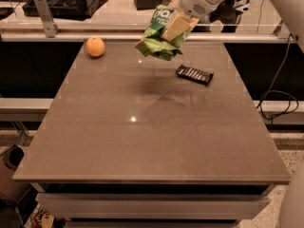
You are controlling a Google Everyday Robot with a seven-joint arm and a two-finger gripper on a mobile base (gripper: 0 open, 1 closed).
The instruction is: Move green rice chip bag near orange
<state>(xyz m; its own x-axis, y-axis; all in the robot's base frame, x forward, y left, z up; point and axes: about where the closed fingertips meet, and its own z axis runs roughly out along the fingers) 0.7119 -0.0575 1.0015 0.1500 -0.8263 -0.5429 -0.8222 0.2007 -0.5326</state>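
Note:
The green rice chip bag [159,39] hangs in the air above the far middle of the table, crumpled, held by my gripper [175,27]. The gripper is shut on the bag's upper part, with a tan finger [174,28] across its front. The white arm comes in from the upper right. The orange [95,46] sits on the table at the far left, well to the left of the bag and apart from it.
A small flat black packet [194,74] lies on the table [142,137] right of the bag. A metal rail and post [45,15] run behind the far edge. Cables hang at the right side.

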